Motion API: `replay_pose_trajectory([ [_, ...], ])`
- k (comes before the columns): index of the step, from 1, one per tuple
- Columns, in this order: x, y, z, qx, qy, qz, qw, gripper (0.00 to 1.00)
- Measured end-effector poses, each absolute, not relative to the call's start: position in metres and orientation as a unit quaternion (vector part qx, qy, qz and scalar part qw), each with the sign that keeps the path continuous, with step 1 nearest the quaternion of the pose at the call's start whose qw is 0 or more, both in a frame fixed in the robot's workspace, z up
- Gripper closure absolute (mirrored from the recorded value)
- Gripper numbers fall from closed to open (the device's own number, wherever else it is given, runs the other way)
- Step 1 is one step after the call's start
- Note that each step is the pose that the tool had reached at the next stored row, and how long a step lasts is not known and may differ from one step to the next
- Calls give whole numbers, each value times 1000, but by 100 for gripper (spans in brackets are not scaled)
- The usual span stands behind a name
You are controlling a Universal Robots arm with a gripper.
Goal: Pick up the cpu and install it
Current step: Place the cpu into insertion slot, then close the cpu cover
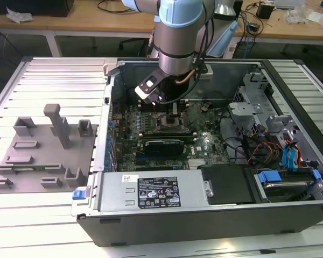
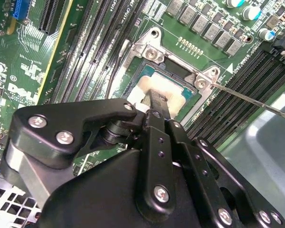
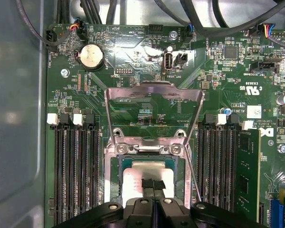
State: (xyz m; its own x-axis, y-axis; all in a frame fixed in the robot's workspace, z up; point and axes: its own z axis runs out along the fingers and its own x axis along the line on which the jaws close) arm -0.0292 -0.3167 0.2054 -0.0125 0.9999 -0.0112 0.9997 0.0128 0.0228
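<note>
The cpu lies flat in the open motherboard socket, toward 11 o'clock from the middle of the computer case in the exterior view. The gripper has its fingers pressed together, tips on or just above the chip's pale top. If the chip sits skewed, downward pressure could bend socket pins.

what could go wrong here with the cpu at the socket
The claw touches the cpu lying in the socket. If the chip sits slightly askew, pushing could bend pins. The raised load plate and thin lever wire stand close by, so the claw might snag them.
</note>
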Motion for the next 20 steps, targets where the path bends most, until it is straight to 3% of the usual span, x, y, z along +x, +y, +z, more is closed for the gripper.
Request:
replay_pose_trajectory([
  [11,-29,-317,254,703,712,2,13,89],
  [20,-29,-317,258,703,712,2,13,89],
])
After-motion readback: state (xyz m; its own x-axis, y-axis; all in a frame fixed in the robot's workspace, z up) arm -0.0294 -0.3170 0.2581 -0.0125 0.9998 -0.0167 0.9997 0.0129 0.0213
